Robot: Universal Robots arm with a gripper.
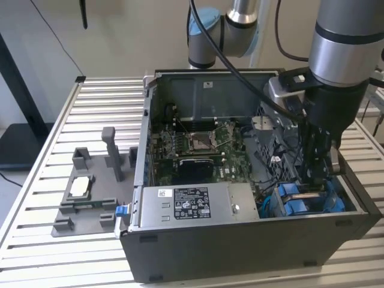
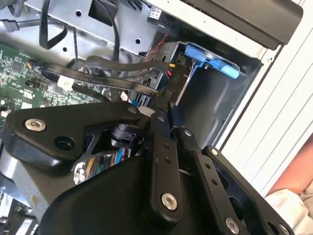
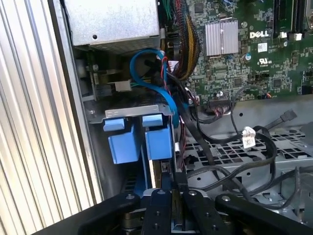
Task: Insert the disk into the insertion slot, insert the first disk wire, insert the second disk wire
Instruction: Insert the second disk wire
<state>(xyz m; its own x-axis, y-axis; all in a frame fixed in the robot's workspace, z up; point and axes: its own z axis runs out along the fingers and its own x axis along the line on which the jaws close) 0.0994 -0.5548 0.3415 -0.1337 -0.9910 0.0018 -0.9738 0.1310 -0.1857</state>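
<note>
The disk's bright blue bracket sits down in the insertion slot, the grey drive cage at the case's front corner on the exterior view's right. Its two blue tabs stand side by side under the cage's metal rim. My gripper hangs straight above the cage, inside the case. Its black fingers are pressed together on the end of a flat black disk wire, right beside the blue bracket. The fingertips stand just behind the disk's rear edge.
A silver power-supply box lies along the case front, beside the green motherboard. Loose black cables cross the perforated cage floor. A grey fixture holding a processor chip rests on the slatted table. A person's sleeve is nearby.
</note>
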